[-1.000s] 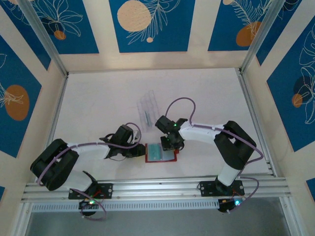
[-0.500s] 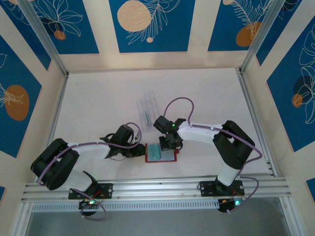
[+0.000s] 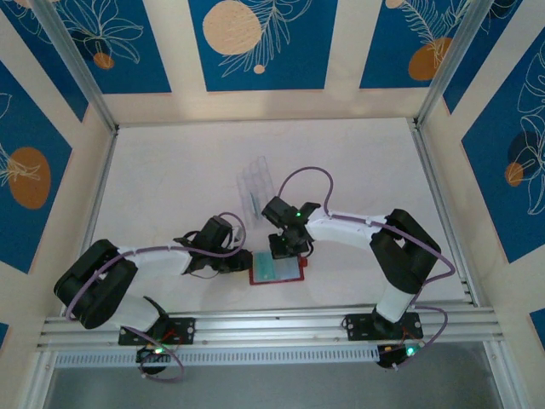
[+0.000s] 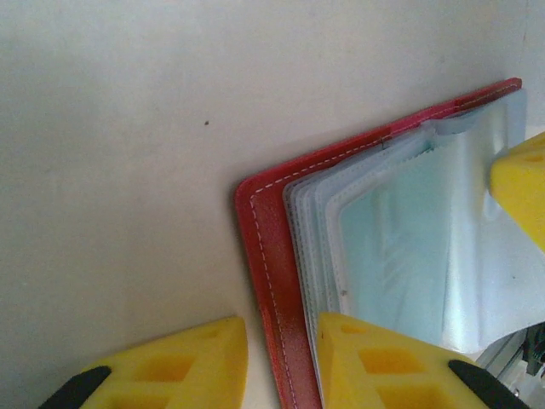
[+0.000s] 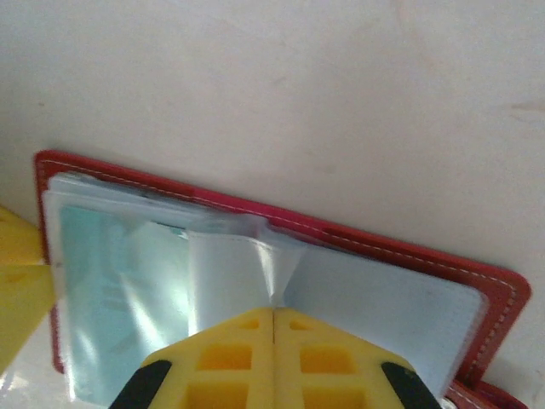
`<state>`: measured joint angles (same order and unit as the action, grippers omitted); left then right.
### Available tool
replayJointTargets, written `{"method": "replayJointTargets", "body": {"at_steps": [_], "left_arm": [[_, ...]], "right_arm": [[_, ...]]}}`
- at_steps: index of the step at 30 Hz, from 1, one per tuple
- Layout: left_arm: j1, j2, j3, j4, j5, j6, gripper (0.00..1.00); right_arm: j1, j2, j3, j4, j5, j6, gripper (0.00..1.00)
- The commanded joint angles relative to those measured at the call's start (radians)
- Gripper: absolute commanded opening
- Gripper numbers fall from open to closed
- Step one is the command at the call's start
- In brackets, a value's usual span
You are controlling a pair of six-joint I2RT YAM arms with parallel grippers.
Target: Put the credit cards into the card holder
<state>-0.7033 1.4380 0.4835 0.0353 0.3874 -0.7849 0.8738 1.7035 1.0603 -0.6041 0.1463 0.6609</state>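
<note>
Pinching a clear plastic sleeve of the open red folding wallet, right gripper closed tight. Left gripper narrowly parted astride its red edge. Teal-green card sleeved inside. Transparent plastic case just beyond on white table.

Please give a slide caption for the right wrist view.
Right gripper pinches a clear sleeve of the open red card holder; a teal credit card sits inside.

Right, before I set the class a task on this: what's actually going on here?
Two arms are working on an open red card holder on the table. The left end effector straddles its left edge, one finger on the sleeves. The right end effector is shut on a clear sleeve, holding it up. One teal credit card sits in a sleeve.
</note>
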Motion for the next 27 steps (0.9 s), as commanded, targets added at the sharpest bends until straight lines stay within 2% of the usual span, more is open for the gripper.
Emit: {"method": "replayJointTargets", "body": {"at_steps": [1,9,15,21,27], "left_arm": [[-0.067,0.092,-0.008,0.073,0.020,-0.009,0.30],[-0.074,0.102,-0.018,0.097,0.019,-0.028,0.29],[-0.074,0.121,-0.032,0.129,0.017,-0.058,0.29],[-0.074,0.152,-0.047,0.191,0.034,-0.091,0.29],[-0.074,0.155,-0.055,0.207,0.034,-0.104,0.29]], "right_arm": [[0.014,-0.005,0.037,0.012,-0.056,-0.002,0.00],[0.033,0.045,0.055,0.071,-0.138,0.032,0.00],[0.034,0.048,0.017,0.160,-0.220,0.070,0.14],[0.034,0.021,-0.034,0.242,-0.293,0.103,0.33],[0.040,0.019,-0.079,0.308,-0.366,0.130,0.41]]}}
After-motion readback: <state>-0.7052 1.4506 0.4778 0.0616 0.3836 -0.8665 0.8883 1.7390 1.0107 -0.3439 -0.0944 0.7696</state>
